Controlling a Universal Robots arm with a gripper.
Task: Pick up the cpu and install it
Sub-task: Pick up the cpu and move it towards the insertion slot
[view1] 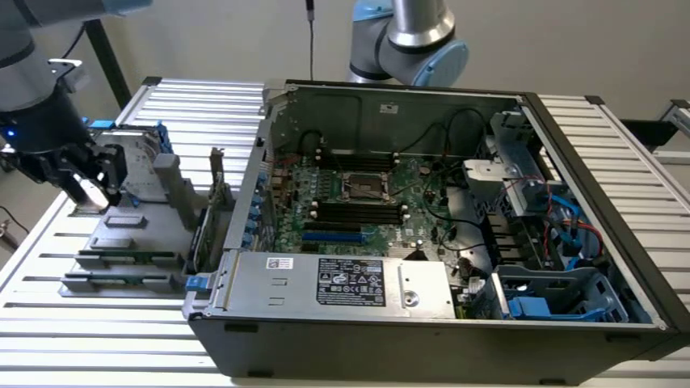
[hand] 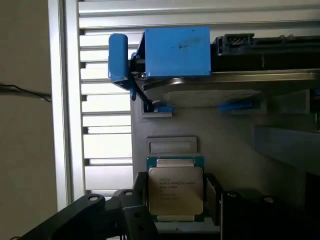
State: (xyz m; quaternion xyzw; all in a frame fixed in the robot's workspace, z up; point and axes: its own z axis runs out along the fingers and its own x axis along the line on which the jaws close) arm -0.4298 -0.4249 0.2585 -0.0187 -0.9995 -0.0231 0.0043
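Jaws clamped on cpu point(hand: 175, 192), one finger point(hand: 141, 202) against each side edge. Gripper point(view1: 95, 192) with cpu at the exterior view's left, over grey parts tray point(view1: 161, 234), beside open computer case point(view1: 431, 331). Silver hard drive point(hand: 210, 97) with blue rails on tray near cpu. Motherboard socket point(view1: 361, 187) well apart toward the exterior view's right, inside case.

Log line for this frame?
phase: pick | gripper: shut on cpu | location: over grey parts tray, beside open case | install: not done
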